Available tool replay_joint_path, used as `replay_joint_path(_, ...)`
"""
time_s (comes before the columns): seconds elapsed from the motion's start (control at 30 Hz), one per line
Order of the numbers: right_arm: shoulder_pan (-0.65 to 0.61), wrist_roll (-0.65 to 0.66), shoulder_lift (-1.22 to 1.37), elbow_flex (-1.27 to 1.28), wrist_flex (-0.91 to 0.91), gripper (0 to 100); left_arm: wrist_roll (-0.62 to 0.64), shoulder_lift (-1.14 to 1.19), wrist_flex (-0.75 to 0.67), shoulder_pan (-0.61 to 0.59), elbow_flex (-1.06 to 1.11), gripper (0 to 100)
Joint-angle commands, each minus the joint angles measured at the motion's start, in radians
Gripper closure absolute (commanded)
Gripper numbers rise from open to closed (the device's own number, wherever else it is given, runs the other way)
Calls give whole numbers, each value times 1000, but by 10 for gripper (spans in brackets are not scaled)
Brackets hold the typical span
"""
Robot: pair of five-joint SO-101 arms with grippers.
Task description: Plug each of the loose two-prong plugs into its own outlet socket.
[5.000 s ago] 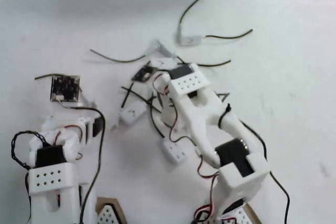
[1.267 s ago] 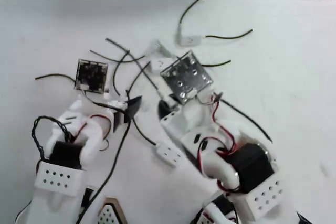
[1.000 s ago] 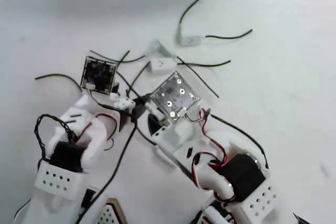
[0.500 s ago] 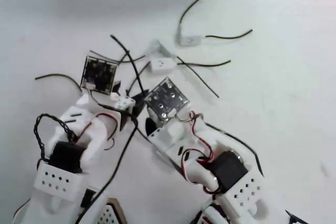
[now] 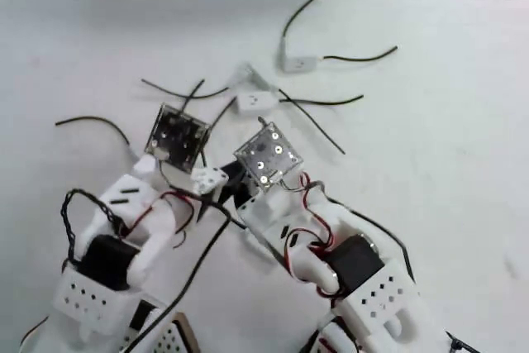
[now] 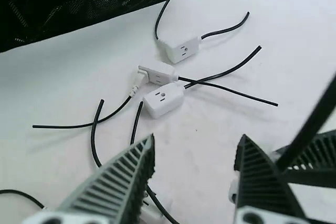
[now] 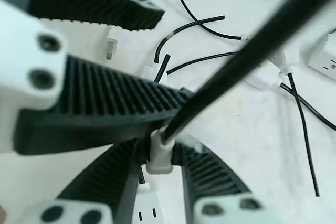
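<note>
Plug (image 7: pixel 159 159), pinched in right end effector (image 7: pixel 160 148), socket (image 7: pixel 146 210) close by

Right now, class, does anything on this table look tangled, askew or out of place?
Yes. Black cords lie crossed in a loose tangle mid-table, and the right gripper, shut on a plug, sits crowded close against the open left gripper.

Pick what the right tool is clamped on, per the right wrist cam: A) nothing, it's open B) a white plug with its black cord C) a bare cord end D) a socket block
B: the right tool is shut on a white plug, with the black cord running out of it.
</note>
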Motion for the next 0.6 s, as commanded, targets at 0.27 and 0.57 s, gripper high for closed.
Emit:
replay_joint_path(0.27,8,-55,-12,-8,-27,981,-55,-262,-3,25,146,748)
replay_joint_path(0.57,-91,-55,-15,-11,-4,981,-9,-262,-31,-107,143,748)
